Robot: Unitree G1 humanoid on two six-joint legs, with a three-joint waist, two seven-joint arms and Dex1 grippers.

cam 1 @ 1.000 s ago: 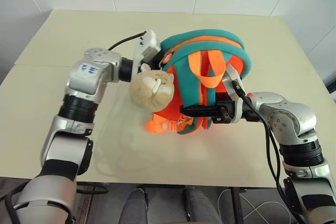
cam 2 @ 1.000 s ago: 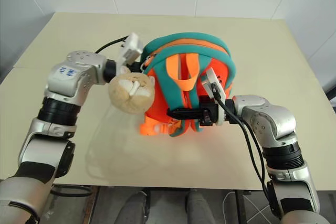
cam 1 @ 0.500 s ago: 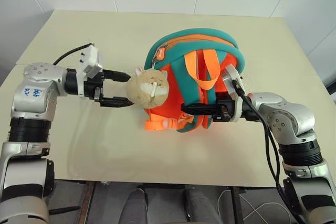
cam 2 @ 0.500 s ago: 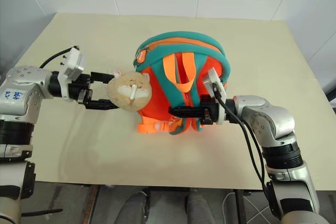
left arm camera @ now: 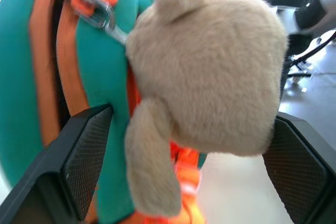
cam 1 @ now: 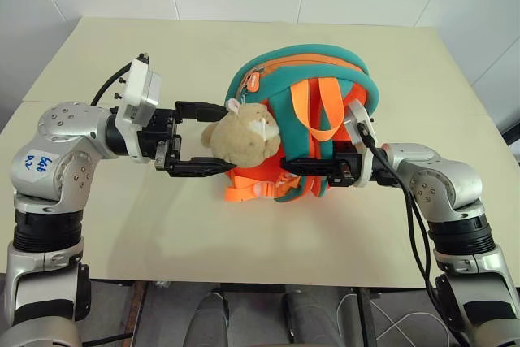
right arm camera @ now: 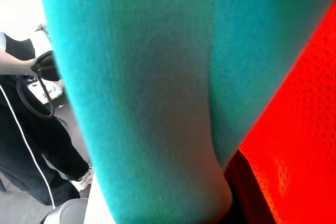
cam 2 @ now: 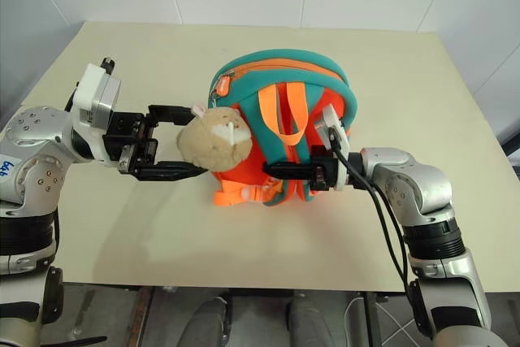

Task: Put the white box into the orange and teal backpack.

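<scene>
At desk (cam 1: 162, 233) centre, the orange and teal backpack (cam 1: 317, 79) stands, strap clenched by the right gripper (cam 1: 296, 166) at four o'clock. Left gripper (cam 1: 213, 137), jaws released, straddles the plush charm (cam 1: 244, 132); steer past it toward the zipper. White box unseen.

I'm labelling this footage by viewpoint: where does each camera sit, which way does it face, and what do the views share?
Head stereo pair: looks forward and down at the table; both arms show.
Left wrist: looks along the open left gripper at the plush charm.
Right wrist: pressed against a teal strap.
All share the backpack; the right gripper is shut on the strap.
</scene>
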